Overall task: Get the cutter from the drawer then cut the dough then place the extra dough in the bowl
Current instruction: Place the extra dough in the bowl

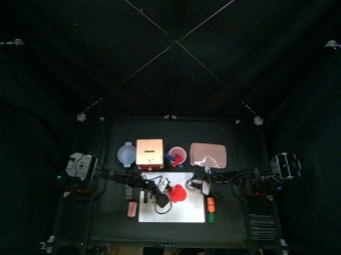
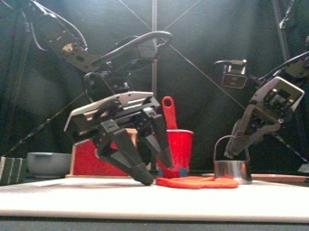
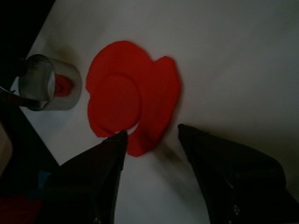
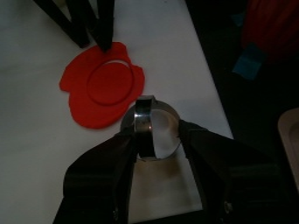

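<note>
The dough (image 3: 135, 96) lies flat near the middle of the board (image 3: 233, 52). It is a red, lobed patch with a round disc already scored into it, so the cutting looks done. By my reading, what remains is lifting the extra dough around that disc.

Taking the top view as a clock face centred on the dough, the left gripper (image 3: 152, 144) sits at 9 o'clock. Its jaws are spread wide and hold nothing, and their tips are low over the board at the dough's near edge. In the left wrist view the dough's longer run points roughly into the gap between those jaws. A short push ahead and a closing pinch should catch the outer rim there.

The right gripper (image 2: 236, 144) is at 3 o'clock, open over the cutter (image 4: 156, 131). The cutter stands on the board just beside the dough's far edge and not on the dough.

The bowl (image 2: 49, 162) waits between 10 and 11 o'clock, behind the board on the left side. The left arm is therefore nearer both to the rim and to the drop place, and its hand is free.

The risk I see is that the thin dough tears or drags the disc along.

No brand, label or writing can be read on anything here.
</note>
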You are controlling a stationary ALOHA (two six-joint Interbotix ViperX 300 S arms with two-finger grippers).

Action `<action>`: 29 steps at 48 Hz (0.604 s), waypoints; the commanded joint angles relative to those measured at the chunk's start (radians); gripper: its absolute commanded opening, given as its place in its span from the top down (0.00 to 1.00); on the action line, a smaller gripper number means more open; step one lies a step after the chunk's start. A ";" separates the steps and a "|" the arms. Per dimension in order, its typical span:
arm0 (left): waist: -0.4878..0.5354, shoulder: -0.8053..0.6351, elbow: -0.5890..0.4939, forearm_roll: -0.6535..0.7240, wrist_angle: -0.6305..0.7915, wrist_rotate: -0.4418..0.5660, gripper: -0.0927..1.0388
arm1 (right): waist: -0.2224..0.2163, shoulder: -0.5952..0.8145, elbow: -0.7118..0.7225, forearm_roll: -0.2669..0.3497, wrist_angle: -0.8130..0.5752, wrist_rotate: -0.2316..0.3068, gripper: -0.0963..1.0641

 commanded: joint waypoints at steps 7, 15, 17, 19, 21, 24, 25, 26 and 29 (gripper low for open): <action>0.011 -0.121 0.018 -0.344 -0.025 -0.089 0.15 | 0.002 -0.008 -0.014 0.012 -0.002 0.000 0.24; 0.014 -0.137 0.038 -0.752 -0.008 -0.184 0.15 | 0.003 0.008 -0.018 0.006 -0.002 -0.002 0.24; 0.020 -0.130 0.035 -0.884 -0.006 -0.221 0.14 | 0.002 0.011 -0.020 0.006 -0.002 -0.002 0.24; 0.021 -0.124 0.038 -1.006 -0.006 -0.258 0.14 | 0.002 0.014 -0.023 0.006 -0.002 -0.002 0.24; 0.023 -0.117 0.041 -1.101 -0.006 -0.284 0.14 | 0.002 0.017 -0.025 0.006 -0.002 -0.002 0.24; 0.023 -0.104 0.043 -1.192 -0.014 -0.316 0.14 | 0.003 0.020 -0.028 0.000 -0.002 -0.002 0.24; 0.025 -0.103 0.043 -1.216 -0.020 -0.324 0.14 | 0.003 0.021 -0.031 -0.002 -0.002 -0.002 0.24; 0.028 -0.101 0.044 -1.239 -0.026 -0.333 0.14 | 0.002 0.021 -0.031 -0.003 -0.002 -0.002 0.24; 0.037 -0.100 0.046 -1.305 -0.049 -0.362 0.15 | 0.003 0.025 -0.035 -0.005 -0.002 -0.002 0.24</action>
